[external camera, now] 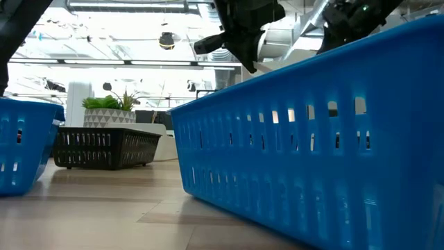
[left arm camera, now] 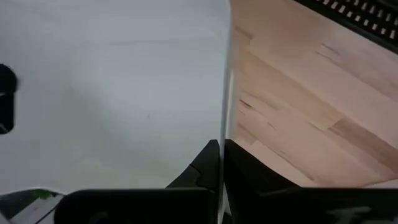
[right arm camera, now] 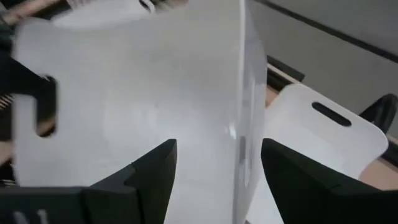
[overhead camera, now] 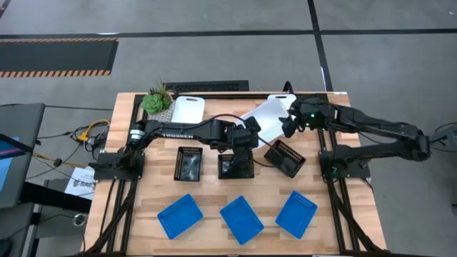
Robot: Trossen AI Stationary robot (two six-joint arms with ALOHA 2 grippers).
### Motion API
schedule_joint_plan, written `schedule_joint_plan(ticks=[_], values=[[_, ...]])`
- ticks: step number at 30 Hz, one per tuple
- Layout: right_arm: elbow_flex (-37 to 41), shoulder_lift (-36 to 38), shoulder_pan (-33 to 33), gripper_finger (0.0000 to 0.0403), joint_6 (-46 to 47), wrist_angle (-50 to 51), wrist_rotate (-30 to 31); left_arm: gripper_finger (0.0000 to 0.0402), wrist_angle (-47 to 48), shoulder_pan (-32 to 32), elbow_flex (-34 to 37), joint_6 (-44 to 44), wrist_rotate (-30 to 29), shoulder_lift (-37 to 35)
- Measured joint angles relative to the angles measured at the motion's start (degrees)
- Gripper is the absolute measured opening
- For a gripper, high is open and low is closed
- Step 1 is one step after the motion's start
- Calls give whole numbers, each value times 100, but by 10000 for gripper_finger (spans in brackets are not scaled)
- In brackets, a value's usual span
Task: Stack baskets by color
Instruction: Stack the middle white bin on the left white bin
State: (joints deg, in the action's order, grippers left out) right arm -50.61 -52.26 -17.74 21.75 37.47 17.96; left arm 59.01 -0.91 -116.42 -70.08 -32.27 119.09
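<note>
Left gripper (overhead camera: 251, 137) is pinched tight on one wall of a white basket (overhead camera: 265, 120), holding it tilted in the air above the far middle of the table (overhead camera: 214, 200); the left wrist view shows the thin white wall clamped between its fingers. Right gripper (overhead camera: 291, 123) has its fingers spread wide, straddling the opposite wall of the same basket without yet touching it, going by the right wrist view. This reads as a hand-over between arms. Second white basket (overhead camera: 188, 108) sits at the far edge beside the green plant (overhead camera: 156, 100); a third white basket (overhead camera: 283, 101) lies just behind the right gripper. Three black baskets, (overhead camera: 188, 163), (overhead camera: 235, 165) and (overhead camera: 285, 157), sit in a middle row, the rightmost askew. Three blue baskets, (overhead camera: 179, 215), (overhead camera: 241, 218) and (overhead camera: 295, 213), line the near edge. Risks: if the left releases before the right closes, the basket drops onto the black basket right below it. A single thin-wall pinch lets the basket swing or slip. If both hold and pull apart, the plastic may flex or pop free. The arms are close together, so a collision is possible.
</note>
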Motion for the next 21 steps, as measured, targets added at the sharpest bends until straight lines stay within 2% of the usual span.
schedule_joint_plan(ticks=[4,7,10,14,21], values=[[0,-118,-2,258,-59,1,7,0,-1,-31,0,-160,-46,0],[0,-145,1,233,82,11,154,0,-1,-56,0,-236,-55,0],[0,-139,-2,163,190,22,312,0,-8,-59,0,-243,-55,0],[0,-143,-72,31,218,57,343,0,-105,-57,0,-393,-44,0],[9,-92,-83,6,906,134,518,1,-729,-76,0,-130,-253,0]])
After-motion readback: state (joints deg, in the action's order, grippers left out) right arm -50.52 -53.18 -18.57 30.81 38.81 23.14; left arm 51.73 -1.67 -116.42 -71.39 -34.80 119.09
